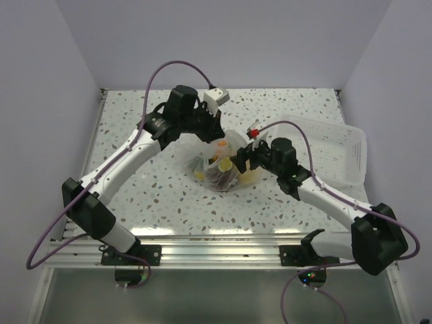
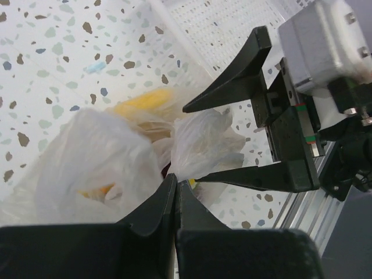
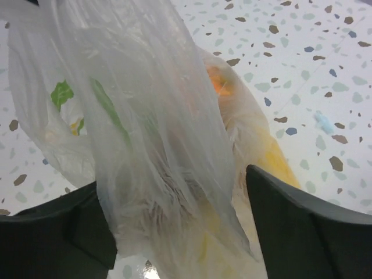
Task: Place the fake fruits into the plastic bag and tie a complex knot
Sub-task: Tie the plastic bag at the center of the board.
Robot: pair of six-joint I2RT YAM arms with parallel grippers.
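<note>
The plastic bag [image 1: 223,167] sits mid-table with the fake fruits [image 1: 219,164] inside: yellow, orange and a dark reddish one. My left gripper [image 1: 214,131] is above the bag's far side. In the left wrist view its fingertips [image 2: 174,183] are shut together on the bag's thin plastic [image 2: 104,157]. My right gripper [image 1: 237,162] is at the bag's right side and stands open. A hanging fold of the bag [image 3: 163,145] runs between its fingers [image 3: 308,232]. An orange fruit [image 3: 220,81] and a yellow one [image 3: 270,157] show through the film. No knot shows in any view.
A rigid white slotted tray [image 1: 331,145] lies at the right of the table, just behind the right arm, and also shows in the left wrist view [image 2: 221,23]. The speckled tabletop [image 1: 148,196] surrounds the bag. White walls close in the back and sides.
</note>
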